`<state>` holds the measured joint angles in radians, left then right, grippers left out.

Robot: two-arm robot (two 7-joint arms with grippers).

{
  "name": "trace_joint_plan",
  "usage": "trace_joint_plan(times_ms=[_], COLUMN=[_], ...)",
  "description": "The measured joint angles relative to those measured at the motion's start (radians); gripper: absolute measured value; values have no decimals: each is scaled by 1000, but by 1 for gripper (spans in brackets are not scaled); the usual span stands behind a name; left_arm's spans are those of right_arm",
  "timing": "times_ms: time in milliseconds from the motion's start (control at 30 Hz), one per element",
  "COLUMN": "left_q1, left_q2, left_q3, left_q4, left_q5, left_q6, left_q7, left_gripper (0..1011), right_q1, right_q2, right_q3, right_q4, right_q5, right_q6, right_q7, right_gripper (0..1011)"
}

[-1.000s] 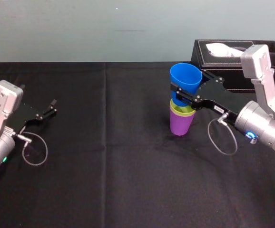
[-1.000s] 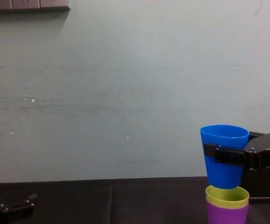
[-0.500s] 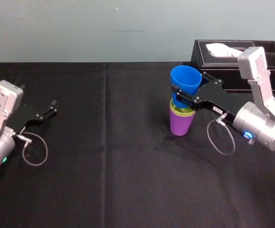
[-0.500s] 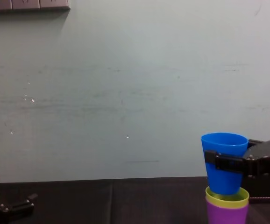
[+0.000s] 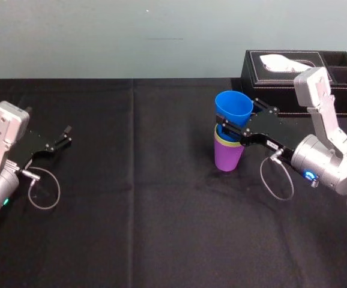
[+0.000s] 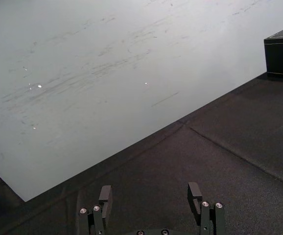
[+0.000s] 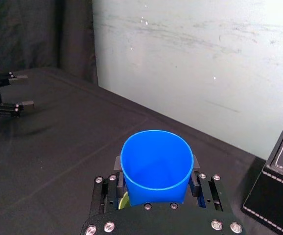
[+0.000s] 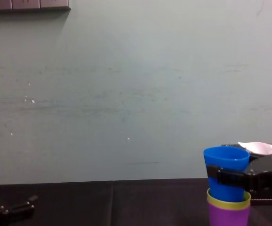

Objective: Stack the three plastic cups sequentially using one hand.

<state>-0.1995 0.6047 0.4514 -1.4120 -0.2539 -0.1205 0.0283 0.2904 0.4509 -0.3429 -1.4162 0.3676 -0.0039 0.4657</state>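
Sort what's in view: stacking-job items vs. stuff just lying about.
Job:
- blue cup, gripped by the right tool, base partly inside the yellow-green cup
- yellow-green cup, nested in the purple cup
- purple cup, upright on the table

Lying about:
- black tissue box, behind the right arm
- left tool, open, parked at the table's left

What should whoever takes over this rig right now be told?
Right gripper: fingers shut on the blue tapered plastic cup, its base partly inside the yellow-green plastic cup.
Left gripper: open, parked at the left over the black table.
Done: yellow-green cup nested in the purple plastic cup, upright near the black tissue box.
Left: seat the blue cup fully, release, withdraw.
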Motion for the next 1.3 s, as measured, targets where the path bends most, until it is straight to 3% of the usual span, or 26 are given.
trace_joint_plan(times_ms=[1067, 1300], left_q1=[0, 0], left_q2=[0, 0], left_q3=[0, 0], left_q4=[0, 0], left_q5=[0, 0], left_q6=[0, 0], left_q7=[0, 0], left_gripper=[1011, 1011], right_q1=[-8, -7], right_q2=[-20, -20], right_q3=[-7, -7], right_q4=[51, 50], right_q5=[-1, -1], right_q6=[-8, -7], right_q7=[6, 6], right_gripper=[728, 918])
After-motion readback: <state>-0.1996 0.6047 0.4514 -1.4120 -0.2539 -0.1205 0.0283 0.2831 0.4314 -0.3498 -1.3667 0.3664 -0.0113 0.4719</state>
